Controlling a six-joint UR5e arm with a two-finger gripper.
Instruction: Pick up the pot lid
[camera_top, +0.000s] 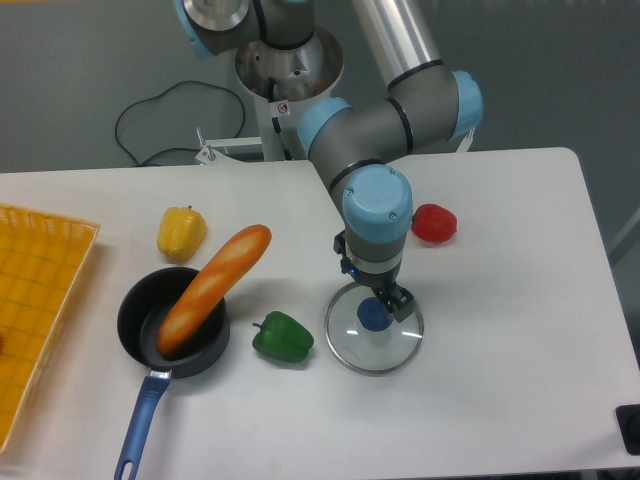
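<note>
My gripper (374, 279) is open, its two fingers spread apart and nothing between them that I can make out. It appears over the far part of the pot lid (371, 353), a clear round disc with a pale rim. The lid's blue knob (375, 315) shows just below the fingers in the view, nearer the camera side. The fingers and arm cover part of the lid's far right rim. How high the fingertips are above the lid I cannot tell.
A green pepper (283, 338) lies just left of the lid. Farther left, a black pan (135, 318) with a blue handle holds a long bread loaf (215, 285). A yellow pepper (181, 234) and red pepper (434, 223) lie farther back. A yellow crate (40, 300) stands at the left edge.
</note>
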